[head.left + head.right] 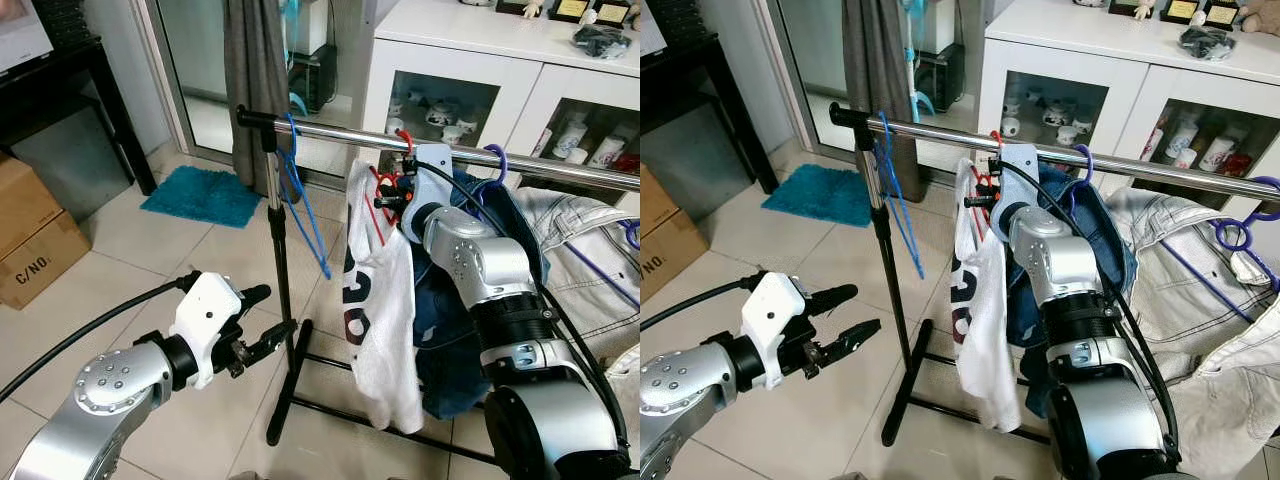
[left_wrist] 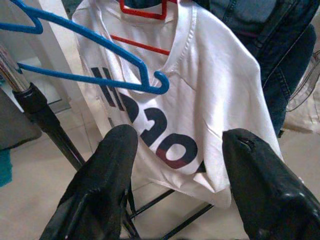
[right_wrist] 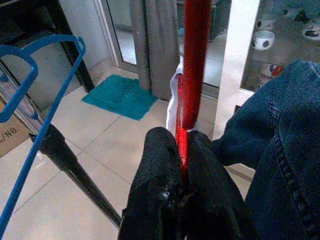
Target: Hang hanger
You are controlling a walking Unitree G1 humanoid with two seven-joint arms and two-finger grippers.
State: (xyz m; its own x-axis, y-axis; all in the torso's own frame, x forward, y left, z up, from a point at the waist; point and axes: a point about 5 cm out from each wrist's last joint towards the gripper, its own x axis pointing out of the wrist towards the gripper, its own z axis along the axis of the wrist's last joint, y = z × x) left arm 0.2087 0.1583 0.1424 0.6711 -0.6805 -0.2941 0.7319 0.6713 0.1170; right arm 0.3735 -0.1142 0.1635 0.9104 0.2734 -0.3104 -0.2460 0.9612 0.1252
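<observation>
At the far left, cardboard boxes [image 1: 35, 235] are seen on the tiled floor, with a teal mat [image 1: 203, 195] lying further back by the doorway. The left tool [image 1: 262, 318] is held low, near the black upright of the clothes rack [image 1: 275, 260], with its fingers [image 2: 97, 187] spread apart and nothing between them. An empty blue hanger [image 1: 305, 205] is hung near the left end of the chrome rail [image 1: 330, 132]. Just beside it to the right, a white T-shirt [image 1: 385, 320] with dark lettering is carried on the red hanger [image 1: 385, 190], whose hook is placed over the rail. The red hanger is pinched by the right tool [image 3: 181, 165], raised at the rail. Denim garments [image 1: 455, 350] are hung to the right, in front of a white cabinet [image 1: 450, 70].
</observation>
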